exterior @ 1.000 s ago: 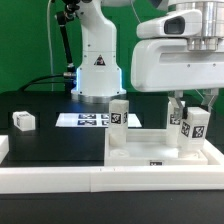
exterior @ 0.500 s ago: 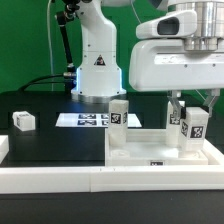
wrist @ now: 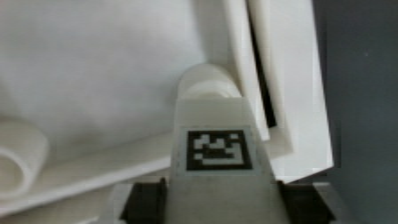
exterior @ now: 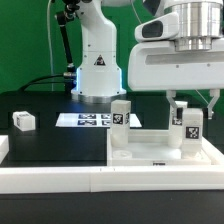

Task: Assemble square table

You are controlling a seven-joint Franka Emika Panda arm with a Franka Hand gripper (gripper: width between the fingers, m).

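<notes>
A: Pincer (exterior: 190,108)?
B: Half-closed around a small white tagged plastic leg block (exterior: 190,130), upright on the large white square plastic slab (exterior: 150,148), by its edge toward the exterior view's right.
A: Step?
B: Seemingly seating this leg. Next: twist home, release, fetch the loose white leg block (exterior: 23,120) near the black table (exterior: 50,145) edge on the exterior view's left.

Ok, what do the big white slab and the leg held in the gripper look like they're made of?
The slab looks like white plastic, smooth with a dull sheen and crisp moulded edges. The leg in the gripper seems the same plastic, evenly white with a rounded end. Its tag is probably a printed sticker; that is less certain.
</notes>
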